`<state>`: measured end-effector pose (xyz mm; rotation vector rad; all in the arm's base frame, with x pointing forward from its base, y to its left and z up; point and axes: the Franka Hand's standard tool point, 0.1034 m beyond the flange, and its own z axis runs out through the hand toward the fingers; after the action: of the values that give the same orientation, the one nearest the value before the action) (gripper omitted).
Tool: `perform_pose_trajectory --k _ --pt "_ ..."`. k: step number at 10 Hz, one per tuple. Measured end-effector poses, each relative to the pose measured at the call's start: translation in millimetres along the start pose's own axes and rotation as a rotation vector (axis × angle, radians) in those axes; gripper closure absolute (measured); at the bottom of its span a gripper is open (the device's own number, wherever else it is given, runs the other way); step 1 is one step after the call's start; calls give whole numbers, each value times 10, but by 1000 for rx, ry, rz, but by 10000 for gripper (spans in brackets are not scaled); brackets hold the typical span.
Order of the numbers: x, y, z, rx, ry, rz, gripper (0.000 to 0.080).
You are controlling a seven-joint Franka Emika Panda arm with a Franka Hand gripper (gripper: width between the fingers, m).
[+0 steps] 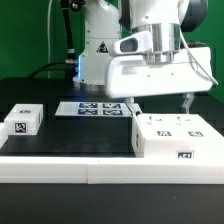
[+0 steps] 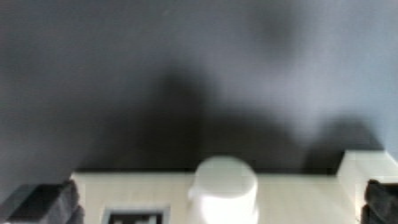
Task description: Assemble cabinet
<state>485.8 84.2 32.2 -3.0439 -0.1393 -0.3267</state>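
Note:
The cabinet (image 1: 175, 135), a big white box with black-and-white tags on its top and front, lies on the black table at the exterior view's right. My gripper (image 1: 162, 104) hangs just above its far edge, and one dark finger (image 1: 187, 102) reaches down almost to the top face. In the wrist view the cabinet (image 2: 143, 185) fills the low part of the picture, with a round white peg (image 2: 226, 185) and a tag (image 2: 134, 213) on it. My gripper (image 2: 206, 203) is open, with dark fingertips (image 2: 36, 205) wide apart at either side of the peg. It holds nothing.
A small white tagged block (image 1: 24, 120) lies at the exterior view's left. The marker board (image 1: 90, 107) lies flat behind the middle of the table. A white rail (image 1: 100, 175) runs along the table's front edge. The robot's base (image 1: 100, 50) stands at the back.

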Motion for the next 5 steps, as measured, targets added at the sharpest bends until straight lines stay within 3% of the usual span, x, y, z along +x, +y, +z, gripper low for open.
perform_pose_trajectory --k 5 --pt "-33 107 104 -10 -13 2 2"
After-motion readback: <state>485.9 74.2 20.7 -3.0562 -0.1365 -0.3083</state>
